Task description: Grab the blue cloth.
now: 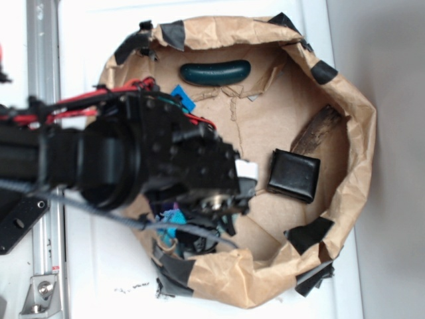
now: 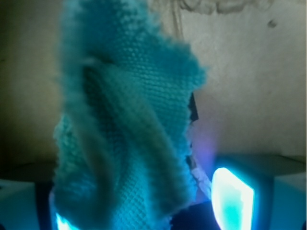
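We see open cardboard floor [image 1: 265, 126] in the middle of the paper-walled bin [image 1: 358, 133], wide enough to pass. The black square block [image 1: 294, 175] and the wood piece [image 1: 317, 129] crowd the right side; the dark teal sausage [image 1: 214, 72] lies along the far wall. The arm [image 1: 133, 156] covers the left.

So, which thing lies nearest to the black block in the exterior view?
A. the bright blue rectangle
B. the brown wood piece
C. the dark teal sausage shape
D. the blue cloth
B: the brown wood piece lies just above the black block, almost at its top edge, while the other three things sit well away from it.
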Robot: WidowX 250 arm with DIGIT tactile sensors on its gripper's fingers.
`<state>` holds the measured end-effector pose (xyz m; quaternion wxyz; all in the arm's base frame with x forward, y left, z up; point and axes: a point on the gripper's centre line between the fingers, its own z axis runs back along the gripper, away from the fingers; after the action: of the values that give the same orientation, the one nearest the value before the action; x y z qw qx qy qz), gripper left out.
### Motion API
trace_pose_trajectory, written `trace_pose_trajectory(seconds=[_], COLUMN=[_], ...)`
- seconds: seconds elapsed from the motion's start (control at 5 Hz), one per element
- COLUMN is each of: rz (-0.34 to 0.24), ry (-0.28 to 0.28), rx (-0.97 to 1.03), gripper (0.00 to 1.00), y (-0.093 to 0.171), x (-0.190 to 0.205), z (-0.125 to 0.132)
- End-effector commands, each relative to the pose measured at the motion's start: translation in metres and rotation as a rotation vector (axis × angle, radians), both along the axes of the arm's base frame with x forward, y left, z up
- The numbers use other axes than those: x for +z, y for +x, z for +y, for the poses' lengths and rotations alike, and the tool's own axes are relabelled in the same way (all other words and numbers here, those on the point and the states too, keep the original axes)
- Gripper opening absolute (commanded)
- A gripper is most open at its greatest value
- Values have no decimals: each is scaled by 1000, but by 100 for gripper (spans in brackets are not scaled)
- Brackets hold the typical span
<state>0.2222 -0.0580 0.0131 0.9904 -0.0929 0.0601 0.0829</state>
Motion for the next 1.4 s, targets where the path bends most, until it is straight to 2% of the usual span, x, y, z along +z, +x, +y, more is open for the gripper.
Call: trace_pose_trajectory(seconds=[0.0, 0.2, 0.4, 0.6, 0.8, 1.0, 1.2], rz=[-76, -191, -279, -357, -354, -296, -276], ry=[91, 149, 167, 223, 159, 93, 39], rx=[-24, -35, 16, 72, 33, -44, -153], gripper=[0, 0, 0, 0, 0, 100, 100], y=[12, 27, 34, 37, 38, 38, 28], x=[12, 62, 107, 145, 144, 113, 75], z=[9, 30, 50, 74, 81, 65, 25])
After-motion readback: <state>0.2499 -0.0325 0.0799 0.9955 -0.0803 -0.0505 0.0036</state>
